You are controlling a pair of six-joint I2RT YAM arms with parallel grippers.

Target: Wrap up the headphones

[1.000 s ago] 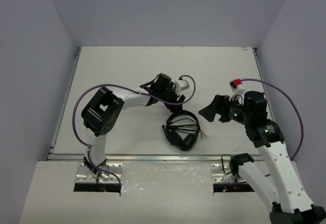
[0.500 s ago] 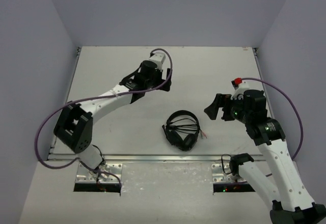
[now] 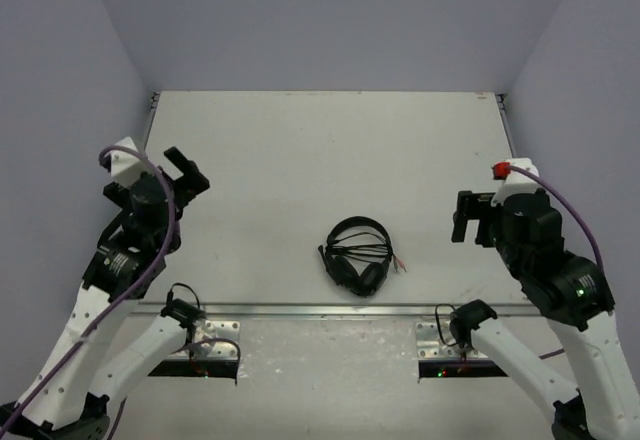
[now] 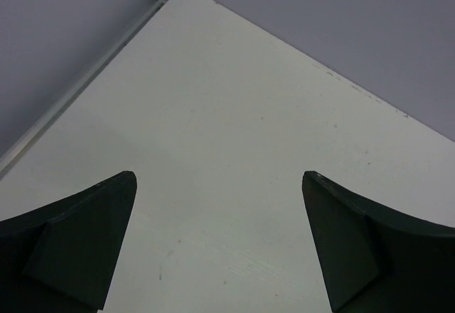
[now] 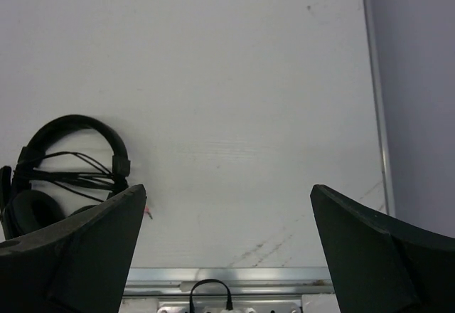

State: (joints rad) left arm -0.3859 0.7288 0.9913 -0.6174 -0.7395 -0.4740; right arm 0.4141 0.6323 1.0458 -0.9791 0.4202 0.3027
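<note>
My left fingers point(image 4: 71, 249) and right fingers point(image 5: 78, 256) are apart and empty, so I fear the cord point(image 5: 71, 176) may slip off the headphones point(image 3: 357, 255).

I see my left arm point(image 3: 95, 305) and right arm point(image 3: 590, 350) in white shells with black joints. The left gripper point(image 3: 183, 172) and right gripper point(image 3: 460, 218) are black, with broad wedge-shaped fingers point(image 5: 78, 249). A thick purple cable point(image 3: 545, 186) runs back from behind each pair of jaws. A red cap point(image 3: 500, 169) sits just behind the right jaws.
</note>
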